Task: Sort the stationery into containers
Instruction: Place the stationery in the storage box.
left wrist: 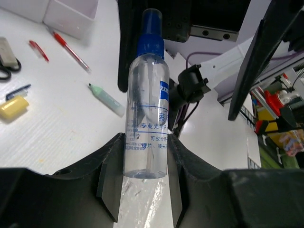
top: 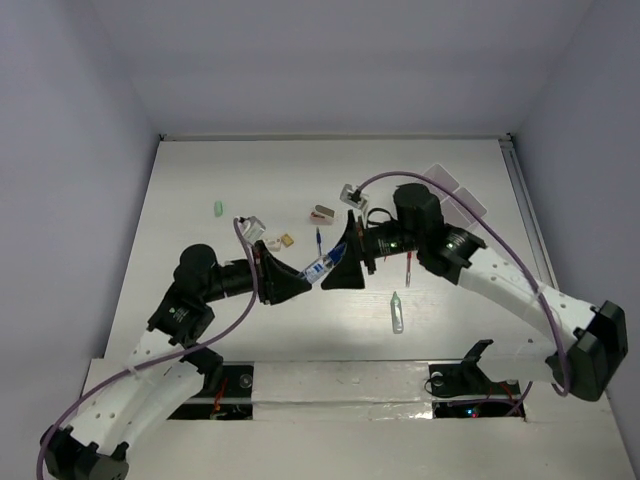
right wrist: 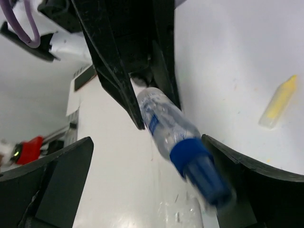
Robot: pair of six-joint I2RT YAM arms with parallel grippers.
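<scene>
A clear bottle [top: 322, 268] with a blue cap hangs above the table between both arms. My left gripper [left wrist: 145, 159] is shut on the base of the bottle [left wrist: 147, 114], and the blue cap points away toward the right arm. My right gripper [right wrist: 147, 140] stands open, its jaws wide on either side of the blue cap [right wrist: 199, 171], which is blurred and lies close to the right-hand finger. The white container [top: 455, 195] sits at the back right. On the table lie a green marker [top: 397, 312], a red pen [top: 408, 268] and a blue pen [top: 318, 240].
Scissors [top: 375, 215], small erasers [top: 287, 240] and a small green piece [top: 217, 209] are scattered behind the grippers. A yellow stick [right wrist: 280, 99] lies on the table left of the bottle. Walls close in the table's far side and both flanks.
</scene>
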